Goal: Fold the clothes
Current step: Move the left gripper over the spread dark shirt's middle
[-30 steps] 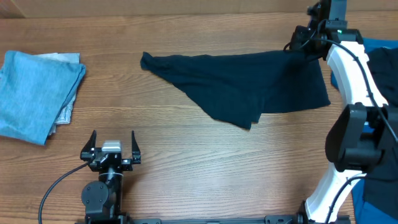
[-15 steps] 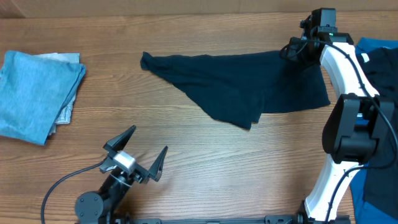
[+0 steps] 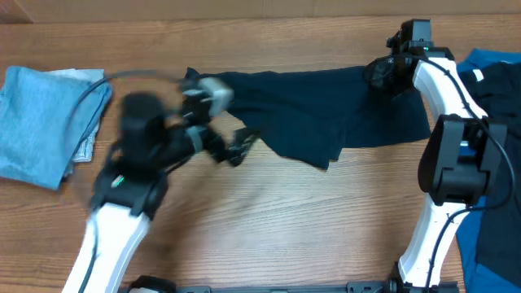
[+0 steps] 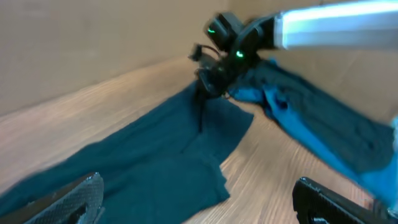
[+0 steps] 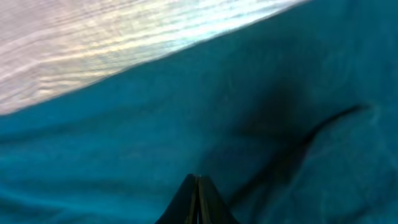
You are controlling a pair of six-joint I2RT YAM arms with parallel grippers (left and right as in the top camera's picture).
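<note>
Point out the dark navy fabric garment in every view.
Overhead: the dark navy fabric garment lies spread across the upper middle.
Left wrist: it runs from lower left to centre.
Right wrist: it fills most of the frame, looking teal.
Shared landmark: the right gripper over the garment's far right part.

Work surface was a wood-grain table, evenly lit. A plain tan wall stood behind it.

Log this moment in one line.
left gripper: open, over navy garment left part | right gripper: shut and empty, over navy garment far right part | light blue pile: table's left edge
</note>
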